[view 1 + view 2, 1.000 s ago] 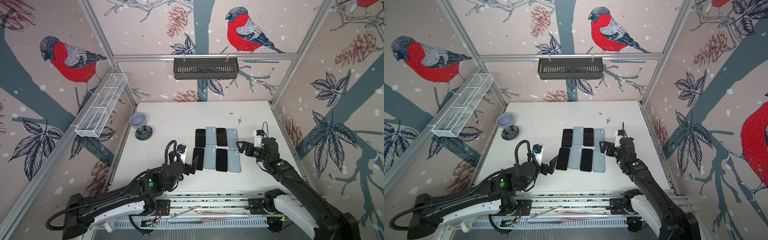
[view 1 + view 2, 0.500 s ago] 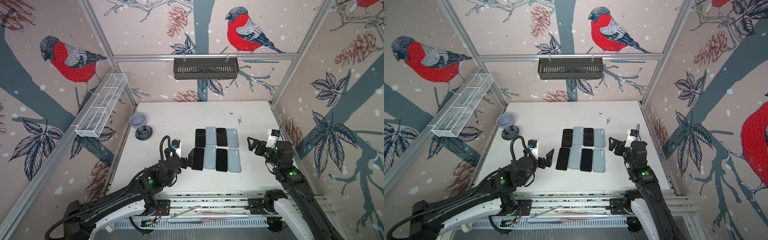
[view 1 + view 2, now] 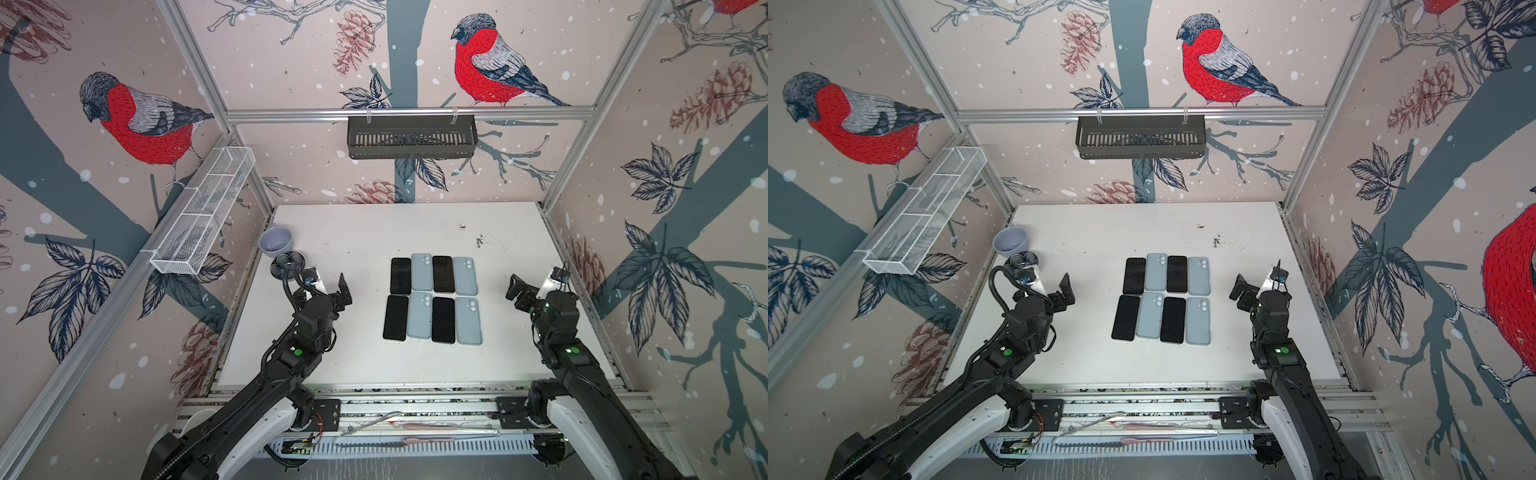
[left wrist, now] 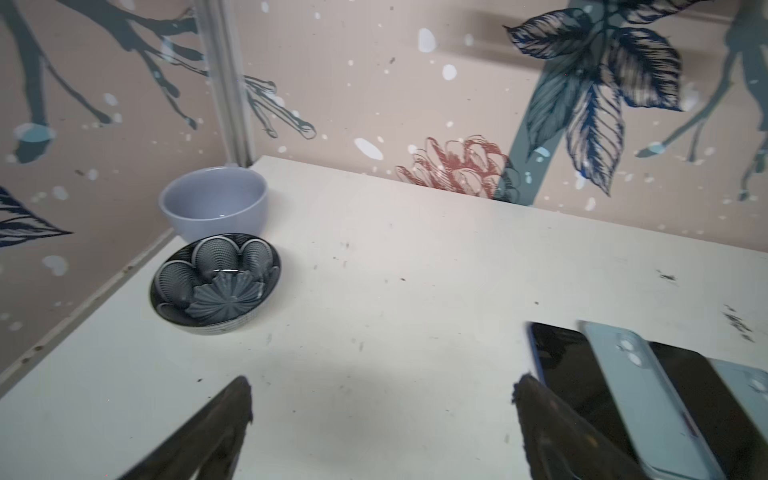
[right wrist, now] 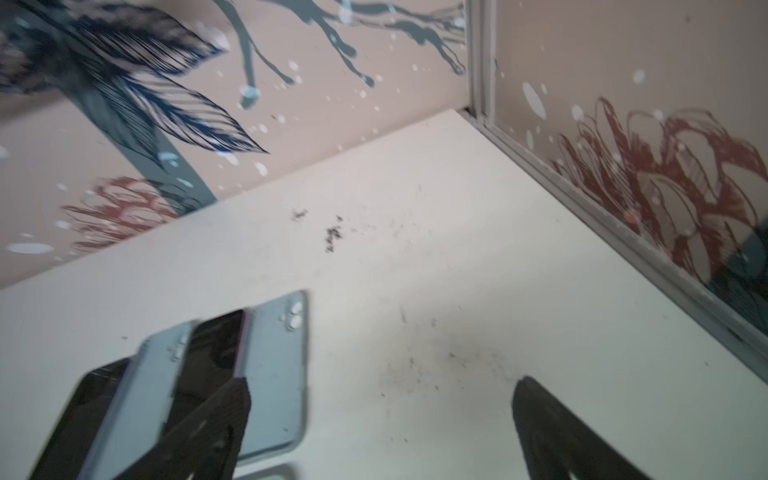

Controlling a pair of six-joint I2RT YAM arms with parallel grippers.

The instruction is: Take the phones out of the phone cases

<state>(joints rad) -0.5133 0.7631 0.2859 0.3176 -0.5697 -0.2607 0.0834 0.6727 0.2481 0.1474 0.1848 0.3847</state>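
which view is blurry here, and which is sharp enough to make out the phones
Right wrist view: smeared, the phones and wall leaves streaked. Left wrist view: sharper, the patterned dish crisp, only the near jaws soft. Both top views: sharp and evenly lit, phone outlines clean.

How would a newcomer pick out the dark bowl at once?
Start at the white table and go to its left edge, toward the far corner. Two round dishes sit together there; the dark bowl is the one nearer the robot, shallow with a ribbed fan pattern, unlike the plain, taller lilac bowl behind it.
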